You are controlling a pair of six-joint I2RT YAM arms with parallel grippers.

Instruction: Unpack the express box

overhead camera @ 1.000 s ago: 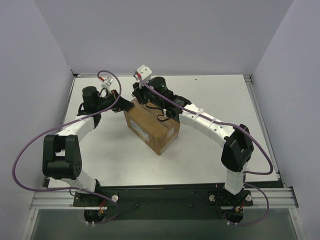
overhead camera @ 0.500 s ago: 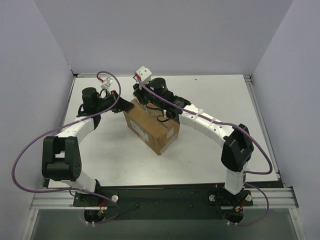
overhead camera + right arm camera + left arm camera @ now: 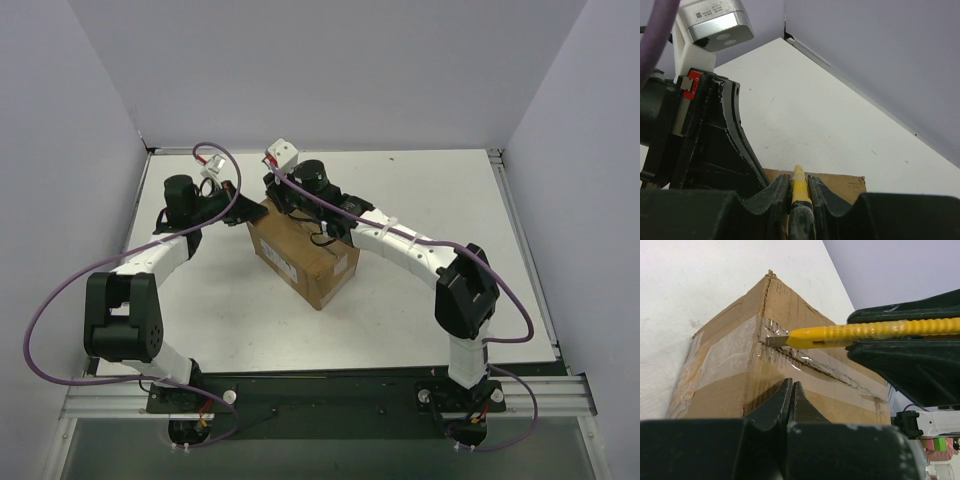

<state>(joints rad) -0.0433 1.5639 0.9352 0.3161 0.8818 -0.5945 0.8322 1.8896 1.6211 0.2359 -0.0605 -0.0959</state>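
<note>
Two claws sit at the far-left end of the express box [image 3: 305, 255], which lies on the surface [image 3: 430, 190]: right claw [image 3: 799, 186] grips the yellow utility knife [image 3: 875, 331], blade [image 3: 776, 341] on the tape seam [image 3: 812, 365] running along the box's long axis; left claw [image 3: 791, 392] pinched closed, empty, just beside.

Soft, even light from overhead fills the top view. The white desk [image 3: 420, 290] is bright but not blown out, and the express box [image 3: 305, 258] throws only a faint, soft-edged shadow. In the left wrist view, clear tape [image 3: 725, 352] on the box catches small white glints. The yellow utility knife [image 3: 865, 332] is crisp there, while the left end effector [image 3: 791, 387], close to the lens, is dark and blurred. The right end effector [image 3: 799, 179] is likewise soft in its own view, against a sharper desk.
</note>
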